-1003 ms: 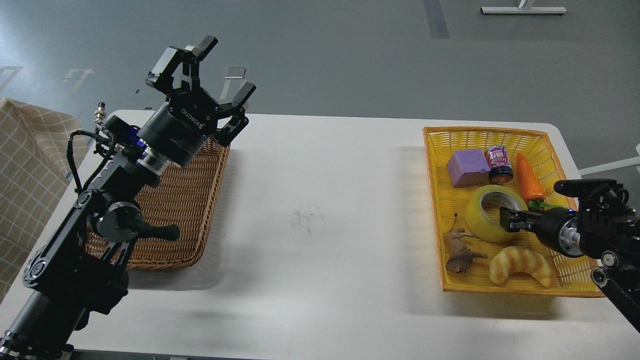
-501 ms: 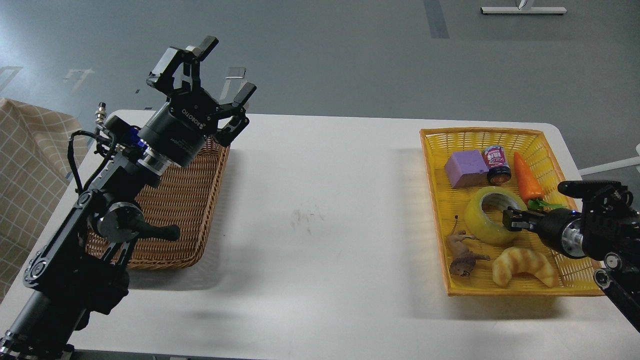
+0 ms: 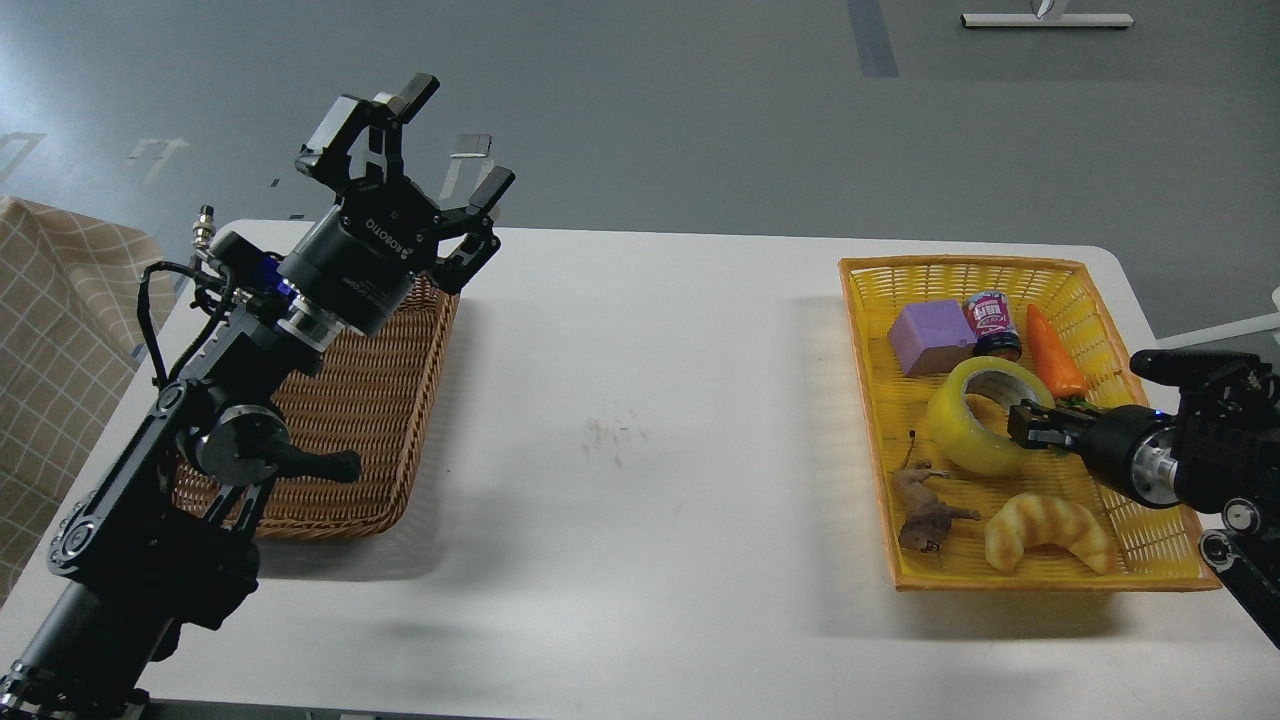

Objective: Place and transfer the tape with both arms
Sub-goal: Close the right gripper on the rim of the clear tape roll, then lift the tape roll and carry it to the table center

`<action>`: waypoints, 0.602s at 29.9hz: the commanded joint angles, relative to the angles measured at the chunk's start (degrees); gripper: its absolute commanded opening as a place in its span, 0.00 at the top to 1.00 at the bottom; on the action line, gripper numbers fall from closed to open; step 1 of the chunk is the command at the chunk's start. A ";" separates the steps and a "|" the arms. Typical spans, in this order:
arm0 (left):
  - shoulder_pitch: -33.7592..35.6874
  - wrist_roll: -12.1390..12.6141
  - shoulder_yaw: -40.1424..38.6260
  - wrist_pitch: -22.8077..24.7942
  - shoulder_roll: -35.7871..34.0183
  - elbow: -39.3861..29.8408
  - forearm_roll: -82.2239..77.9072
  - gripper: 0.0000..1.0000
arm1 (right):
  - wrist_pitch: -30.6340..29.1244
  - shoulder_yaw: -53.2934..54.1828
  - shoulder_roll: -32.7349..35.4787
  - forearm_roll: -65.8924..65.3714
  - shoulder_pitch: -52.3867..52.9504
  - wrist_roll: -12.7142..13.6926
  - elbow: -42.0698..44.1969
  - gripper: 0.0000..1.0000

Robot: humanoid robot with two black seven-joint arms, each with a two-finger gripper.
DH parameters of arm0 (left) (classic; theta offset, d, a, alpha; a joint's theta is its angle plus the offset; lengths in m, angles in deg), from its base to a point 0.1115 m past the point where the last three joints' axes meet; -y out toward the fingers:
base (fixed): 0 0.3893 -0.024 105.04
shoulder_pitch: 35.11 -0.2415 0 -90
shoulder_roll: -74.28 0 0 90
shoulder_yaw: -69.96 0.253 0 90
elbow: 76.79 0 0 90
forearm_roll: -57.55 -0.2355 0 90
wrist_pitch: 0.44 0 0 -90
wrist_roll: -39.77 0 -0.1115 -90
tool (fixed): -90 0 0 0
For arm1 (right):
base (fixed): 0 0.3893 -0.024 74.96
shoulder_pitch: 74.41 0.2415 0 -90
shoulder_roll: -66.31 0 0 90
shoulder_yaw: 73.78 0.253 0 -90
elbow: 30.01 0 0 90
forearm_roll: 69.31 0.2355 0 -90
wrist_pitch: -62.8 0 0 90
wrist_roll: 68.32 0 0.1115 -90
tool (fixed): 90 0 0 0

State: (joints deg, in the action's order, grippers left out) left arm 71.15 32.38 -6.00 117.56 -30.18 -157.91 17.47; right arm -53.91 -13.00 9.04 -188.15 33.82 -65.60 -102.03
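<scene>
a white table (image 3: pixel 640 400) stood on a grey floor (image 3: pixel 700 110). a brown wicker basket (image 3: pixel 350 420) lay at its left side, a yellow basket (image 3: pixel 868 400) at its right, well apart.

A translucent yellow roll of packing tape (image 3: pixel 975 420) with a grey-white core is seen in a bright yellow woven plastic basket (image 3: pixel 865 340). Beside it are found a lilac block (image 3: pixel 931 336), an orange toy carrot (image 3: pixel 1056 353) with green leaves, a golden-yellow toy croissant (image 3: pixel 1047 529), a brown animal figure (image 3: pixel 925 508) and a dark jar (image 3: pixel 994 323) labelled in red and blue. A tan wicker basket (image 3: pixel 350 420) is set on the white table (image 3: pixel 640 400). A beige cloth (image 3: pixel 50 330) is patterned with a white grid.
</scene>
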 commanded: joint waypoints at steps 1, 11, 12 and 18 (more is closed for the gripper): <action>0.00 0.00 0.03 0.00 0.22 0.00 0.00 0.02 | -0.27 0.21 0.41 0.18 1.10 -0.08 -1.62 0.80; 0.00 0.00 0.12 0.00 0.66 0.00 0.00 0.02 | -1.29 -0.75 -0.73 2.21 12.43 -0.17 -2.24 0.80; 0.00 0.00 0.03 0.00 0.66 0.00 0.00 0.02 | -1.29 -1.19 -1.43 2.21 13.40 0.00 -2.16 0.80; 0.09 0.00 0.03 0.00 0.66 0.00 -0.09 0.02 | -1.29 -7.95 -9.25 2.03 22.19 0.45 1.18 0.81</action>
State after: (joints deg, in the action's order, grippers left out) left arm 71.15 32.38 -5.98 117.56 -29.50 -157.91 17.47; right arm -55.21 -17.67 3.19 -186.03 51.88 -65.26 -102.98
